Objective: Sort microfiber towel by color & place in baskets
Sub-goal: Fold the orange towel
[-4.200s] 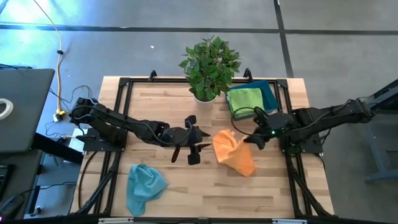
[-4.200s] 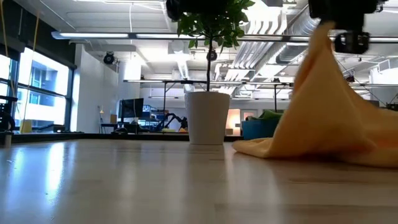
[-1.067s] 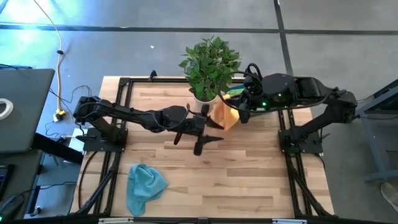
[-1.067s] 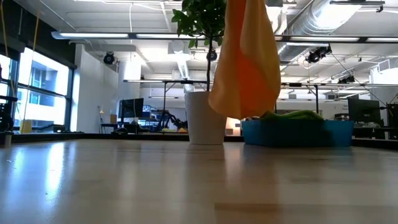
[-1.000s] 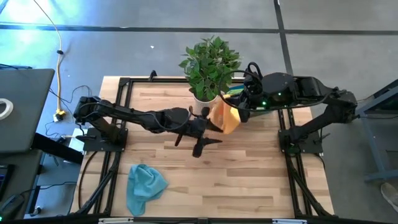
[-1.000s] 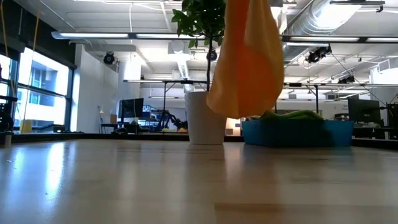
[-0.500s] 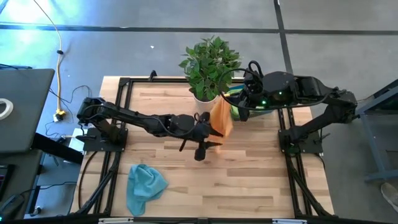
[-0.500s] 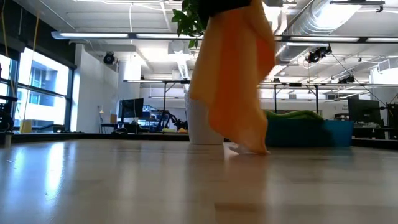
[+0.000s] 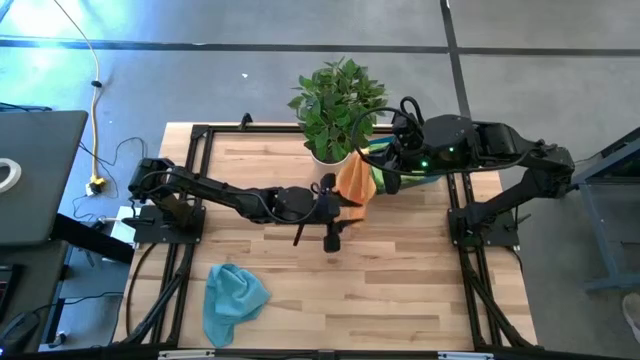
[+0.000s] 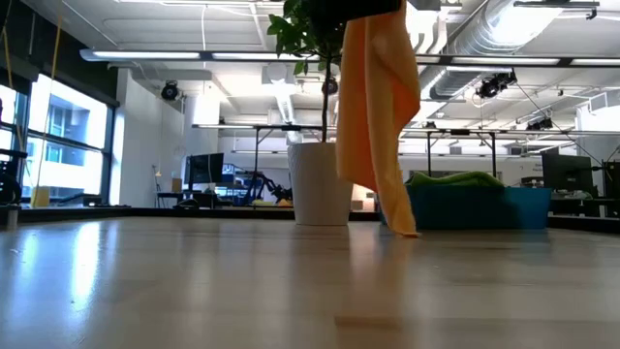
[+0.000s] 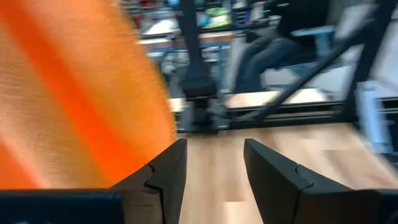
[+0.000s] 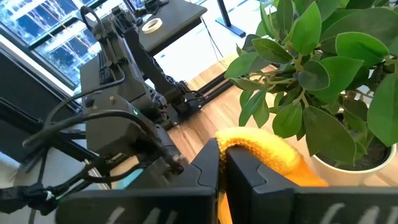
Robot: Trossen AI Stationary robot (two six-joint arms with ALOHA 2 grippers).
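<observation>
1. Step in hand, as judged: the orange microfiber towel [image 9: 356,180] is being held up for the left claw to grasp. It is pinched at its top by the right claw [image 12: 222,163], pressed together, and hangs below it, its lower end touching the wooden table [image 9: 400,300].
2. The left claw [image 11: 211,168] is seen spread, empty, just beside the hanging cloth.
3. The shallow teal-blue plastic basket [image 10: 528,208], near the right claw, already holds a green towel [image 10: 455,179].
4. Next move, as judged: a bin for orange is needed; none is visible.
5. A light-blue crumpled towel [image 9: 234,297] lies well apart from both claws.
</observation>
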